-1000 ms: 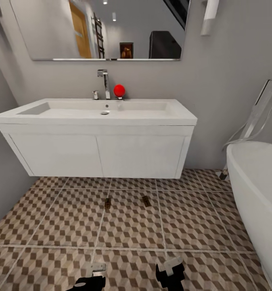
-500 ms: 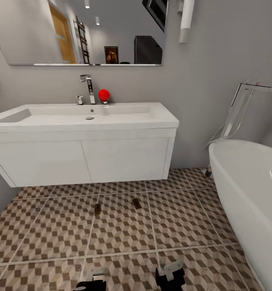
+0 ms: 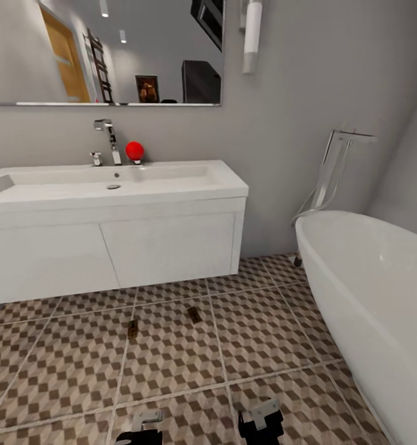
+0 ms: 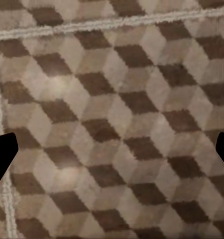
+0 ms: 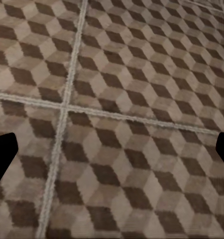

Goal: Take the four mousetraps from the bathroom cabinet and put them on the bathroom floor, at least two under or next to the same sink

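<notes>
Two mousetraps lie flat on the floor [image 3: 171,358] just in front of the sink [image 3: 109,247]: one [image 3: 132,329] on a grout line, the other [image 3: 194,314] near it, toward the tub [image 3: 369,290]. A red ball [image 3: 134,151] sits on the sink top beside the tap [image 3: 109,139]. The left claw [image 3: 141,431] and right claw [image 3: 262,420] hang over bare tiles nearer than the traps (both spread wide and empty).

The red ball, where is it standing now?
In the head view, the red ball stands on the back ledge of the white sink, against the wall, just right of the chrome faucet and below the mirror.
</notes>
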Tool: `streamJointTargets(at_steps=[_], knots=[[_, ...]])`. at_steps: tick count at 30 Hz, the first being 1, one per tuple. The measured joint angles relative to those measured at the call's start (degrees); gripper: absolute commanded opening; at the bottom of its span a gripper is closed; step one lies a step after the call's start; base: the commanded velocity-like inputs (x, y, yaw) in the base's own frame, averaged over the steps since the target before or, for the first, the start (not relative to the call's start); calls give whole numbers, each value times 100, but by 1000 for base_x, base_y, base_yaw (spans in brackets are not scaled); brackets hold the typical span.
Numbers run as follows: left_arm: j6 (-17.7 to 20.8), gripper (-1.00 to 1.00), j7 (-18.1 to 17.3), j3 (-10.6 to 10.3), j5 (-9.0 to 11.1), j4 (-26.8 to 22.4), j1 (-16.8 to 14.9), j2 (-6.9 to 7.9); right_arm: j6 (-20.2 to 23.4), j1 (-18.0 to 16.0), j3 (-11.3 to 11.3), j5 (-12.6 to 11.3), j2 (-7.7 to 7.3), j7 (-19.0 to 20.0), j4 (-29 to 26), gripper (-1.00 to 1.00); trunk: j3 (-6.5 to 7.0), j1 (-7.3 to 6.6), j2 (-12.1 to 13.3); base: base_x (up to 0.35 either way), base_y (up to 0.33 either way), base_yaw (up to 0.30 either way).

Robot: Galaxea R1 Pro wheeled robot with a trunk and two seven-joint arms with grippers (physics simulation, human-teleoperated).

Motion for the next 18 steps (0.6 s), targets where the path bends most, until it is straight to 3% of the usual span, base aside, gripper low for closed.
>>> streamJointTargets(at_steps=[18], knots=[[0,100,0,0,0,-1,23,0,0,3,4,-3,7,0,0,100,121,0,0,0,0,-216]])
